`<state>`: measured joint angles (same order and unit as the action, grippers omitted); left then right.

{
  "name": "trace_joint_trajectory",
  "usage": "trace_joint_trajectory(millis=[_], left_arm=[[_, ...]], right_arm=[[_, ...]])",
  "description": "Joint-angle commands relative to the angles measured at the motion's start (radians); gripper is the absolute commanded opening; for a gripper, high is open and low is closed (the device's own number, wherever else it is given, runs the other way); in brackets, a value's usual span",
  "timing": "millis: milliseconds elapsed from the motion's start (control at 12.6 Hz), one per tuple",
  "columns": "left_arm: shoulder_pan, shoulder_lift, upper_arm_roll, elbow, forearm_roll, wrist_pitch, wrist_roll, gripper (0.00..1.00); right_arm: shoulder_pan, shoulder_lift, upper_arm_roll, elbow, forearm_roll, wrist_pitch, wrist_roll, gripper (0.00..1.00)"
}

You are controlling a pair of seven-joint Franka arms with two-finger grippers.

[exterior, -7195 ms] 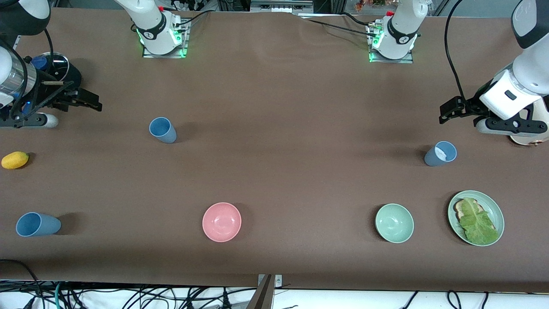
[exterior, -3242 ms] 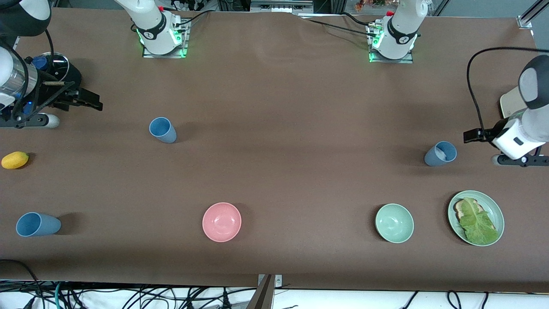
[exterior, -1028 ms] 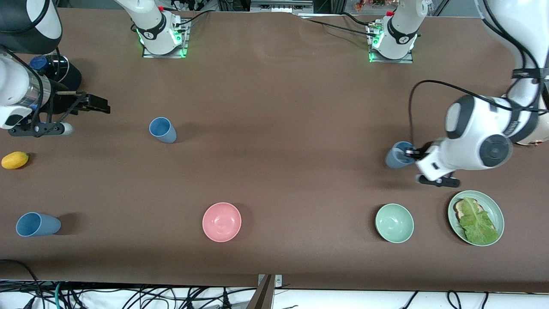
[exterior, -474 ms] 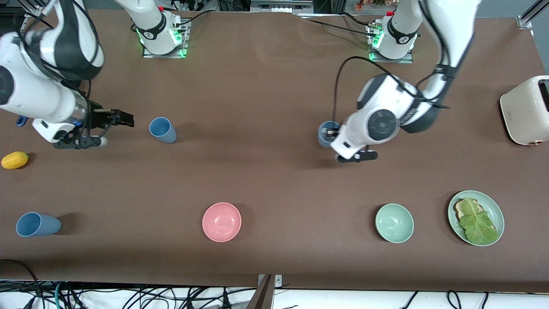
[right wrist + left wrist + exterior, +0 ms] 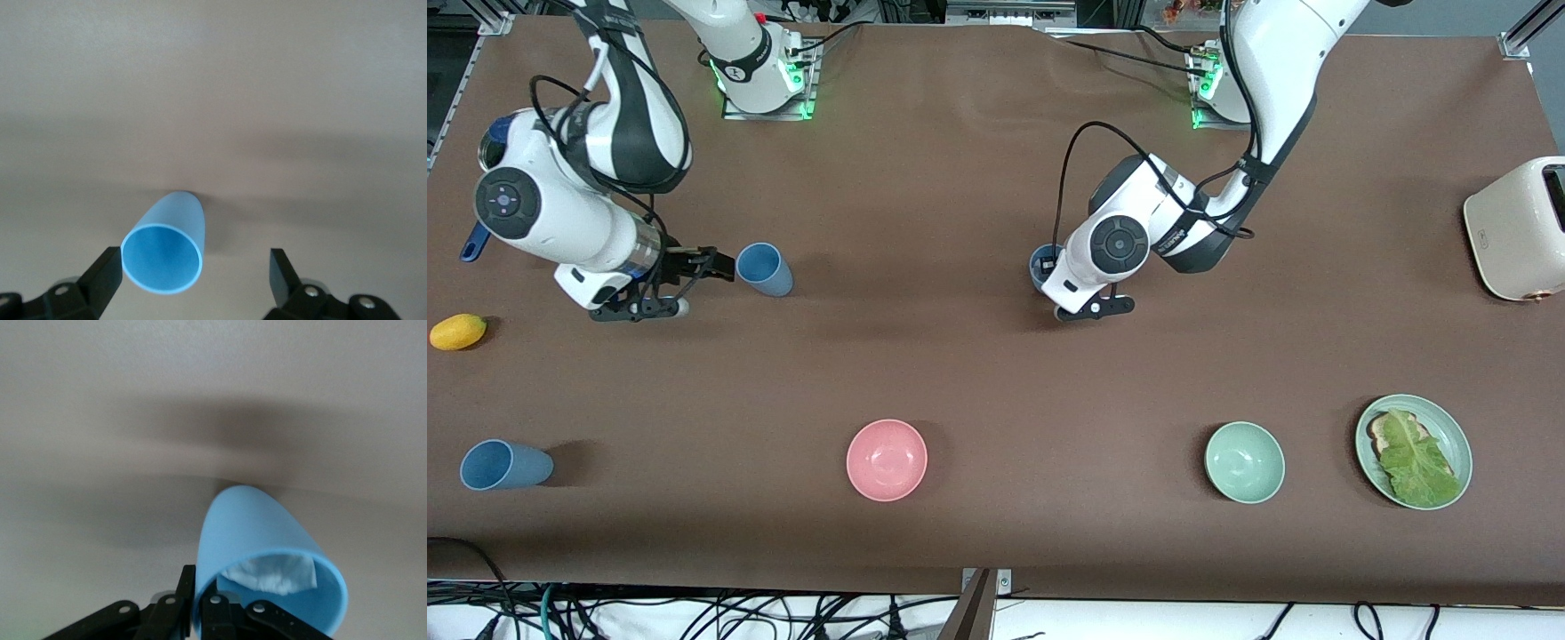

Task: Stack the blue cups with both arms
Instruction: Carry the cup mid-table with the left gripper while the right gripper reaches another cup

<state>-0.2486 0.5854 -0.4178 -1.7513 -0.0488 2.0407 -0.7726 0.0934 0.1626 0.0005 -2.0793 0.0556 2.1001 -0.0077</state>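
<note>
Front view: the left gripper [image 5: 1049, 269], over the table farther from the camera than the pink bowl [image 5: 887, 460], pinches a grey-blue cup [image 5: 1042, 265]. The right gripper [image 5: 716, 265] sits wide open beside a sky-blue cup [image 5: 765, 268].

Left wrist view: fingers [image 5: 179, 597] clamp the grey-blue cup's [image 5: 267, 550] rim.

Right wrist view: the spread right gripper [image 5: 197, 270] holds nothing; the sky-blue cup [image 5: 165, 243] stands between its fingers.

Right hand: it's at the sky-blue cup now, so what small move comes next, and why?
Probably ease the right hand across and down so its open fingers straddle the sky-blue cup, then shut. One finger is already at the rim, while the left hand holds the greyer blue cup aloft, ready for stacking.
</note>
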Motion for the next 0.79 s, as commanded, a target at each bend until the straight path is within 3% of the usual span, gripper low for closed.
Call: trace_joint_trajectory(millis=[0,316,553,712], left_arm=[[-0.005,-0.01,0.011,0.009,-0.019,-0.002,-0.002,0.97],[0.026,-0.11,0.019,0.032,-0.016,-0.097,0.007,1.0],[0.125,-0.209,0.019,0.075,-0.014,-0.198,0.068,1.0],[0.216,-0.278,0.019,0.092,-0.014,-0.262,0.209,1.0]], right_arm=[[0.012,0.015,0.003,-0.077,-0.013,0.118,0.003,0.96],[0.012,0.015,0.003,-0.148,-0.013,0.184,0.003,0.96],[0.012,0.017,0.003,-0.172,-0.013,0.196,0.003,0.95],[0.012,0.015,0.004,-0.195,-0.013,0.219,0.005,0.88]])
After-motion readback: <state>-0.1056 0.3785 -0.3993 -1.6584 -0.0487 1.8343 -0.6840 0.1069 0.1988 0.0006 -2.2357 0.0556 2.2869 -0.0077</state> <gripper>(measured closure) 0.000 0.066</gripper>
